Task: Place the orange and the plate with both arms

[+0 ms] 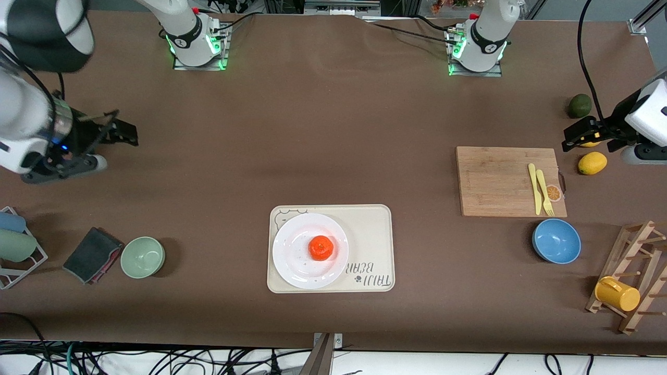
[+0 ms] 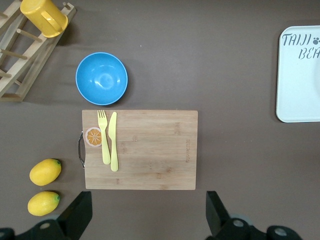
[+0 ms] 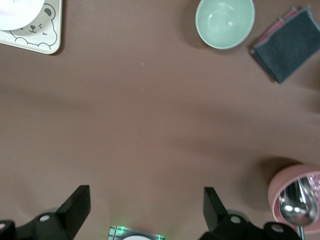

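The orange [image 1: 321,248] sat in the middle of the plate [image 1: 292,260]. The plate lay on a cream tray [image 1: 372,229] with a bear drawn on it, and it covered the end of the tray toward the right arm's end of the surface [image 1: 333,130]. The tray was near the front camera, about midway along the brown surface.

Toward the right arm's end, a green bowl [image 1: 143,257] stood beside a dark folded cloth [image 1: 91,255]. They were well apart from the tray.

Toward the left arm's end, a wooden board [image 1: 500,179] lay with a yellow fork [image 1: 544,192] and a yellow knife [image 1: 534,188] on it. A blue bowl [image 1: 556,241] stood nearer to the front camera than the board. A yellow lemon [image 1: 592,163] lay just beside the board. A wooden rack [image 1: 633,276] held a yellow cup [image 1: 617,294].

The left gripper [image 1: 576,136] hung over the surface near the lemon. Its jaws were spread wide and held nothing. The right gripper [image 1: 120,130] hung over the bare surface at the right arm's end. Its jaws were spread wide too, and they held nothing.
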Robot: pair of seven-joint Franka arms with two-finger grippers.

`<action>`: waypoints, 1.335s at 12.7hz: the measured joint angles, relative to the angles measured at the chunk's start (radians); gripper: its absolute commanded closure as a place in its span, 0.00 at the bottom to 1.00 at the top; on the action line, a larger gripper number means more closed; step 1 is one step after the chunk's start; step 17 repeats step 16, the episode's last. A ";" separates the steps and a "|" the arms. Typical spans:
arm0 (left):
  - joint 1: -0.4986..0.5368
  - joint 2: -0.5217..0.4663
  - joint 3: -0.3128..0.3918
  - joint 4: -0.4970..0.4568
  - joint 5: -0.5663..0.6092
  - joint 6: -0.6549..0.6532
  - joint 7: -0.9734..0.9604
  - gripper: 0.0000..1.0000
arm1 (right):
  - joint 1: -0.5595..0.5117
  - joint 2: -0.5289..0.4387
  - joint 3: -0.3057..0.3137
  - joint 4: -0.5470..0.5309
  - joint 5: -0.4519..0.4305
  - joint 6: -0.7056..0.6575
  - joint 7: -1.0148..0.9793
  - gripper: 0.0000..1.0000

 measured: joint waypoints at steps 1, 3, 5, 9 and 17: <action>0.000 0.000 0.000 0.000 0.000 0.000 0.000 0.00 | -0.002 -0.014 -0.005 -0.013 -0.001 -0.006 0.013 0.00; 0.000 0.000 0.000 0.000 -0.001 0.000 0.000 0.00 | -0.024 -0.038 0.022 -0.085 -0.019 0.043 0.043 0.00; 0.000 0.000 0.000 0.000 -0.001 0.000 0.000 0.00 | -0.117 -0.092 0.125 -0.214 -0.050 0.161 0.060 0.00; 0.000 0.001 0.000 0.001 -0.001 0.000 -0.001 0.00 | -0.290 -0.226 0.214 -0.293 -0.080 0.211 0.057 0.00; 0.000 0.001 0.001 0.001 -0.001 0.000 -0.001 0.00 | -0.294 -0.280 0.238 -0.299 -0.051 0.157 0.164 0.00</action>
